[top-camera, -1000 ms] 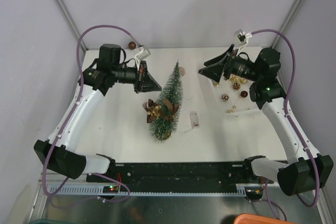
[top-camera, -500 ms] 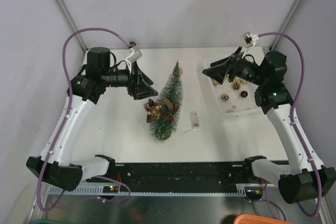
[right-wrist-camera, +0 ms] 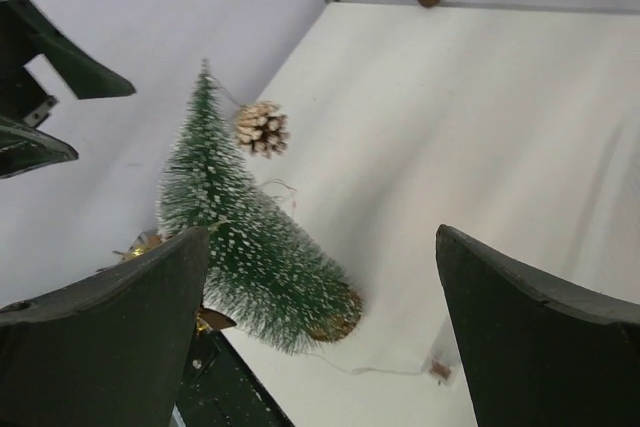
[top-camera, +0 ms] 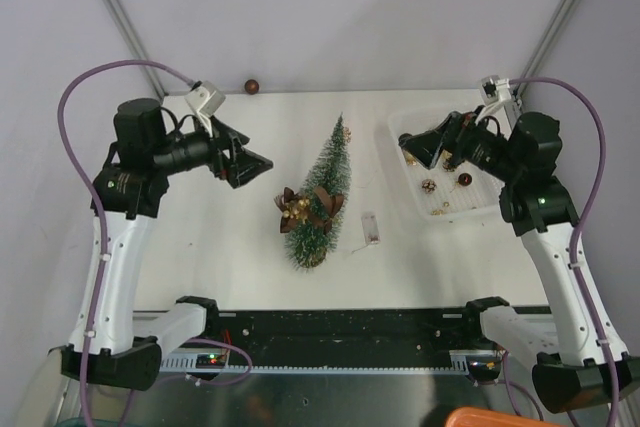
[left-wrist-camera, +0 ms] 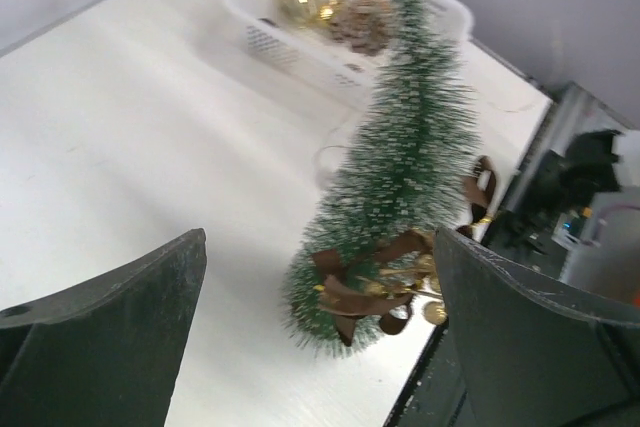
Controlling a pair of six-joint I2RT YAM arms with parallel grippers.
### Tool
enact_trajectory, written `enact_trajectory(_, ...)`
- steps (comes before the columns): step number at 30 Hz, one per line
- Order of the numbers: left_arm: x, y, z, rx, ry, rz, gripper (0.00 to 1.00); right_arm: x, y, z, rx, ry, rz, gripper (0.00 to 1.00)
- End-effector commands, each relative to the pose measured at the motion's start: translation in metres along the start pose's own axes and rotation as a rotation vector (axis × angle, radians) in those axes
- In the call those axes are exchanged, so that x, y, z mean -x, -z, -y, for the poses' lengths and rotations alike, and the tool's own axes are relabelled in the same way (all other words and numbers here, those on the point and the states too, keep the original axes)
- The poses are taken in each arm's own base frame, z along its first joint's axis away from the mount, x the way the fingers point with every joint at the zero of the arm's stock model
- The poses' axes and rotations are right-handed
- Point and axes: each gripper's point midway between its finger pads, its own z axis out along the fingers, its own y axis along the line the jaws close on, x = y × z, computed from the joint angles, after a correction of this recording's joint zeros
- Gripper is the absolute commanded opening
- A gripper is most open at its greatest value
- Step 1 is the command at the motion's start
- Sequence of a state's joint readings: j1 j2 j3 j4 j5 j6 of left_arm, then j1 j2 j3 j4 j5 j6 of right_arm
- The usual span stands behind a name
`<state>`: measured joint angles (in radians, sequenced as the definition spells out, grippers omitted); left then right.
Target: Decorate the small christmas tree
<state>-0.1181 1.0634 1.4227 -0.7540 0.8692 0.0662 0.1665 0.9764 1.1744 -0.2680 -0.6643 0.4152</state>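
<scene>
Black and spread wide apart, the left pincer is holding nothing, and the right pincer is showing the same: apart and empty. Between the two pincers, touching neither, the small christmas tree is standing on the tabletop, somewhat nearer to the left pincer. It is already wearing a brown bow with gold berries low on its bristles, and a pine cone is hanging near its tip. Just under and behind the right pincer, the white basket is holding more baubles.

I am judging that the step in hand is fetching the next ornament. To do it well, the right pincer should be coming down straight over one single bauble, closing on it gently, and lifting before travelling, so that the basket is not dragging along. The left pincer could be steadying the tree at its foot, because so slim a tree is looking easy to tip.

For room, the tabletop below the left pincer is offering free space. On the right pincer's side of the tree's foot a small clear pack is lying, and a low sweep could be catching it. Behind the left pincer a brown ball is sitting at the far edge, close to the far wall, so reach is ending there.
</scene>
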Motion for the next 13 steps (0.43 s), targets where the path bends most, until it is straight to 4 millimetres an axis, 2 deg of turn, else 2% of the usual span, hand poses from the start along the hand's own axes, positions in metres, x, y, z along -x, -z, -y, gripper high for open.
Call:
enact_trajectory(1,-0.005,0.018,-0.025,0.218,0.021,0.007,1.00,-0.013,0.018,0.017,-0.162,0.001,-0.020,0.99)
enact_trajectory(7,-0.022,0.048,-0.057,0.503,0.000,0.006,1.00,-0.036,0.033,0.023,-0.263,0.005,-0.084,0.99)
enact_trajectory(13,-0.053,0.061,-0.078,0.643,0.004,-0.048,1.00,-0.041,0.039,0.019,-0.273,-0.002,-0.091,0.99)
